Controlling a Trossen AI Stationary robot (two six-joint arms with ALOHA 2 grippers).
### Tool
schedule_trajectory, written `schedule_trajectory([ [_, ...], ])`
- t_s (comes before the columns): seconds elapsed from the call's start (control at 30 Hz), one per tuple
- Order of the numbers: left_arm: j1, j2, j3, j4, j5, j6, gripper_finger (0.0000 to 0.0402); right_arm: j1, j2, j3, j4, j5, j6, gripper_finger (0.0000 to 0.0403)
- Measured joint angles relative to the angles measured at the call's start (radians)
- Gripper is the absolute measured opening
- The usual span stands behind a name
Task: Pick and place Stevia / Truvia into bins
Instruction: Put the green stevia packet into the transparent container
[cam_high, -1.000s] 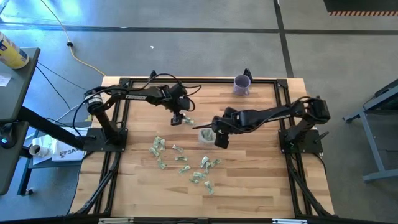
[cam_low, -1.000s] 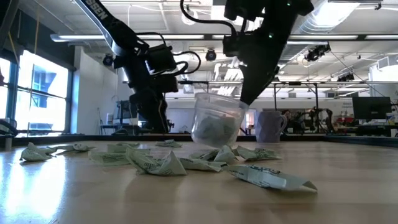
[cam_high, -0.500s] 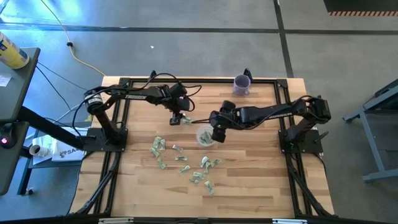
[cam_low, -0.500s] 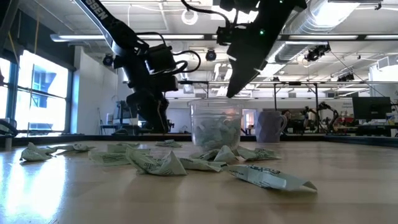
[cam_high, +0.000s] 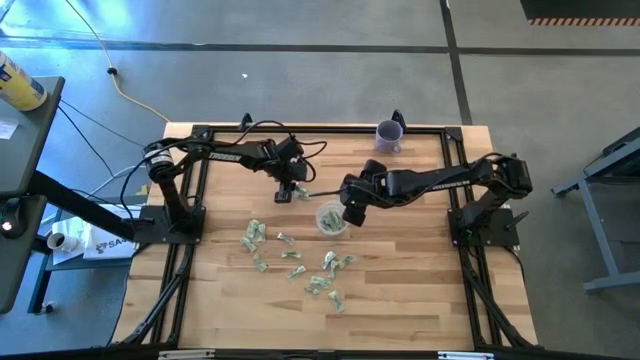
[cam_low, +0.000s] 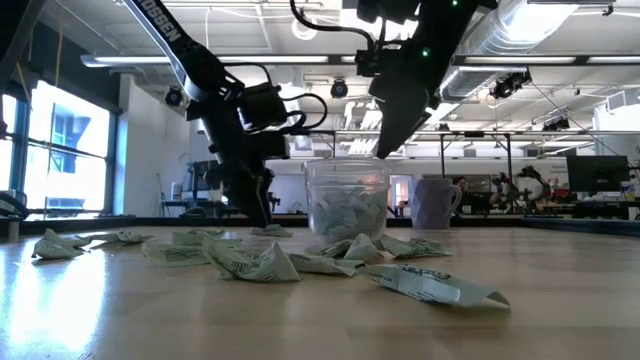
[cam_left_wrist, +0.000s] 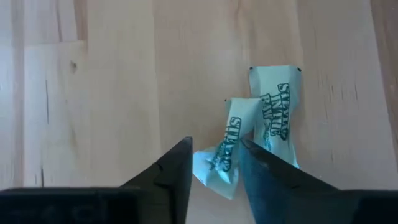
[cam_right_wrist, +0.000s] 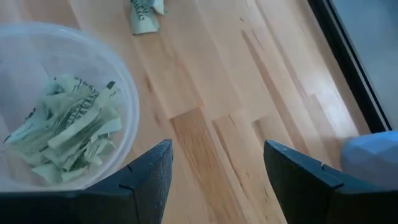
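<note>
The clear cup (cam_high: 331, 218) stands upright on its base on the table, with several pale green packets inside (cam_right_wrist: 62, 124). My right gripper (cam_high: 347, 212) hangs open just above the cup's right side (cam_low: 385, 150), touching nothing. My left gripper (cam_high: 288, 192) is down at the table beside two packets (cam_high: 301, 194) left of the cup. In the left wrist view its fingers stand narrowly apart (cam_left_wrist: 216, 171) on either side of a crumpled packet (cam_left_wrist: 229, 140). A second packet (cam_left_wrist: 277, 112) lies flat beside it. My left gripper comes from above, pointing down, with one finger (cam_left_wrist: 177, 171) on each side of the crumpled packet's near end (cam_left_wrist: 217, 165). The packet lies on the table. I cannot tell whether the fingers touch it.
Several loose packets (cam_high: 300, 265) lie scattered on the near half of the table, also seen up close (cam_low: 260, 262). A purple cup (cam_high: 389, 135) stands near the far edge. A black frame (cam_high: 320, 128) borders the table.
The clear cup was tilted with my right gripper at its rim a second ago; it now stands upright. My right gripper has risen off it and drawn slightly toward the far edge. My left gripper has lowered a little.
</note>
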Motion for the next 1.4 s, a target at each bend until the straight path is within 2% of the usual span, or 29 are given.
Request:
schedule_trajectory([
  [0.4, -0.001, 0.049, 0.007, 0.007, 0.025, -0.052, 0.0057, 0.043, 0.000, 0.000, -0.108, 0.025, 0.063, 0.0234],
  [0.53, -0.002, 0.040, 0.048, -0.068, 0.004, -0.101, 0.0023, 0.082, 0.000, 0.000, -0.158, 0.046, 0.117, 0.0228],
  [0.63, -0.008, 0.021, 0.117, -0.115, -0.002, -0.133, 0.0021, 0.109, 0.000, -0.008, -0.195, 0.072, 0.176, 0.0223],
  [0.8, -0.031, -0.039, 0.238, -0.206, 0.001, -0.155, 0.0024, 0.157, 0.000, -0.056, -0.239, 0.052, 0.312, 0.0214],
  [0.93, -0.077, -0.077, 0.325, -0.246, 0.112, -0.147, 0.0022, 0.208, 0.000, -0.099, -0.253, 0.023, 0.452, 0.0207],
  [1.07, -0.165, -0.073, 0.343, -0.258, 0.153, -0.145, 0.0022, 0.250, 0.000, -0.122, -0.251, 0.000, 0.589, 0.0204],
  [1.23, -0.225, -0.036, 0.340, -0.223, 0.167, -0.129, 0.0027, 0.303, 0.000, -0.119, -0.318, 0.059, 0.821, 0.0206],
  [1.4, -0.289, 0.020, 0.341, -0.168, 0.156, -0.129, 0.0023, 0.340, -0.003, -0.118, -0.316, 0.059, 0.929, 0.0204],
])
